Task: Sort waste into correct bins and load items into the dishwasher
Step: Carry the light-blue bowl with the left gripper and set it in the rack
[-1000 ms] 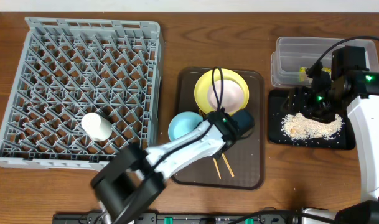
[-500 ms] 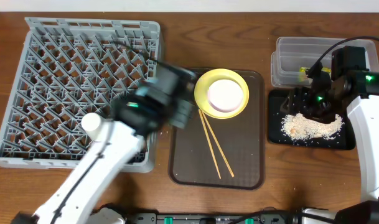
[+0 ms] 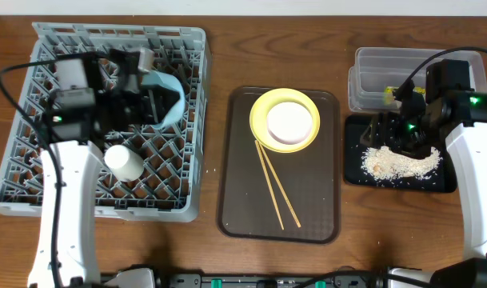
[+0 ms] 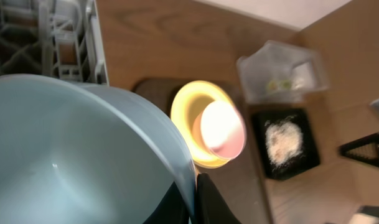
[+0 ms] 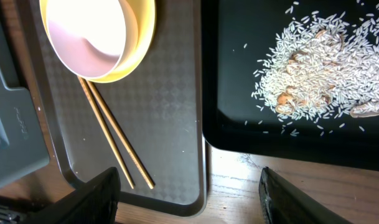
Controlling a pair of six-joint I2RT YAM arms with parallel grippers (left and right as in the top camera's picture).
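My left gripper [image 3: 153,102] is shut on the rim of the light blue bowl [image 3: 168,98] and holds it tilted above the grey dish rack [image 3: 67,48]. The pinch shows in the left wrist view [image 4: 194,190], where the bowl [image 4: 71,155] fills the lower left of the frame. A small white cup [image 3: 124,162] lies in the rack. The yellow plate [image 3: 263,120] carries the white bowl [image 3: 291,122]; two chopsticks [image 3: 277,186] lie beside it. My right gripper [image 5: 189,199] is open and empty, hovering by the left edge of the black tray [image 3: 443,182] with beige leftovers [image 3: 401,162].
The plate, white bowl and chopsticks lie on a dark brown serving tray [image 3: 243,208] in the middle. A clear tub [image 3: 371,68] stands behind the black tray, with a green-and-orange wrapper [image 3: 389,94] inside. A cable loops over the right arm.
My left arm lifted the blue bowl off the brown tray and swung it left over the dish rack. The chopsticks now lie uncovered. The right arm has not moved.
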